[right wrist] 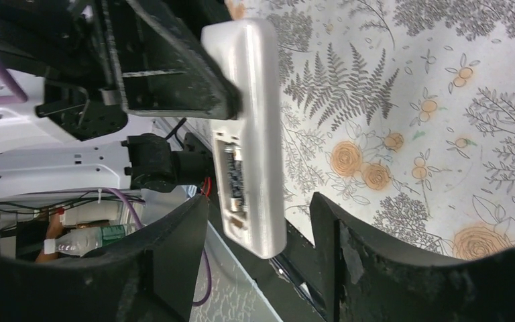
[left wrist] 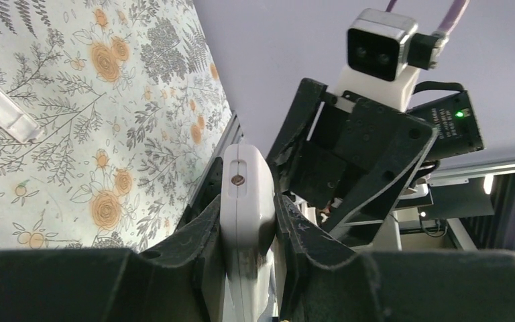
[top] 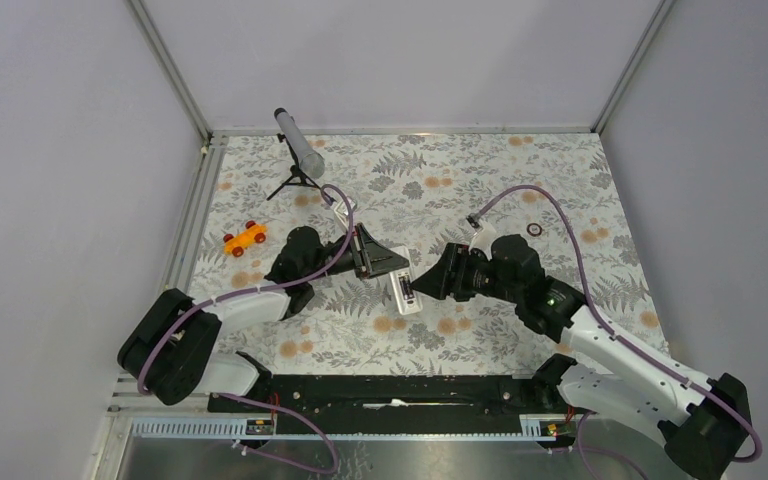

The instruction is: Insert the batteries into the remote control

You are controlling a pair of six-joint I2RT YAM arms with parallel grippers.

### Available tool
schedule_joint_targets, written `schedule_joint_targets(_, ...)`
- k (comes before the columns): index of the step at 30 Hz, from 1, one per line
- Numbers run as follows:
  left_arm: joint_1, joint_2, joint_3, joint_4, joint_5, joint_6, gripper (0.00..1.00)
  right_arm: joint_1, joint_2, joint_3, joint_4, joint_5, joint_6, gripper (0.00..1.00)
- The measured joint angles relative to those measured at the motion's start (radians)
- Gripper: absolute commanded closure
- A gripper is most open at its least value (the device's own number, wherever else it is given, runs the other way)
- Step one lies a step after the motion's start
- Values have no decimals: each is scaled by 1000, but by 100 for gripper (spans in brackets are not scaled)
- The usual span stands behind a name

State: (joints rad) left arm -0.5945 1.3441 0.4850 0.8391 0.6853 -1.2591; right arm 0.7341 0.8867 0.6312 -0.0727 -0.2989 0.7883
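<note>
The left tool (left wrist: 248,209) is clamping the white remote control (right wrist: 255,100) above the floral desk (top: 480,180). The right tool (right wrist: 258,208) is standing open, its fingers (right wrist: 369,261) flanking the remote's free end without touching.

Your top view looks down from above and behind the arm bases, taking in the whole table (top: 520,200). Your left wrist view peers close along the left gripper (left wrist: 247,228) at the right wrist camera (left wrist: 381,50), which looks back; all three share the remote control (top: 401,290)
</note>
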Motion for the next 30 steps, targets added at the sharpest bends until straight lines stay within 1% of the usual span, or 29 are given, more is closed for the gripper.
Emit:
schedule_joint_targets(4, 0, -3, 5, -35, 2, 33, 100, 0, -8, 0, 42, -23, 0, 34)
schedule_joint_targets(12, 0, -3, 5, -45, 20, 53, 100, 0, 72, 0, 78, -80, -51, 33)
schedule_joint_targets(15, 0, -3, 6, -45, 29, 55, 100, 0, 91, 0, 79, -90, -79, 38)
schedule_joint_targets(19, 0, -3, 10, -41, 40, 54, 100, 0, 113, 0, 82, -117, -103, 48)
schedule_joint_targets(25, 0, -3, 10, -26, 52, 43, 100, 0, 126, 0, 99, -155, -119, 49)
schedule_joint_targets(30, 0, -3, 10, -16, 52, 33, 100, 0, 135, 0, 120, -177, -129, 55)
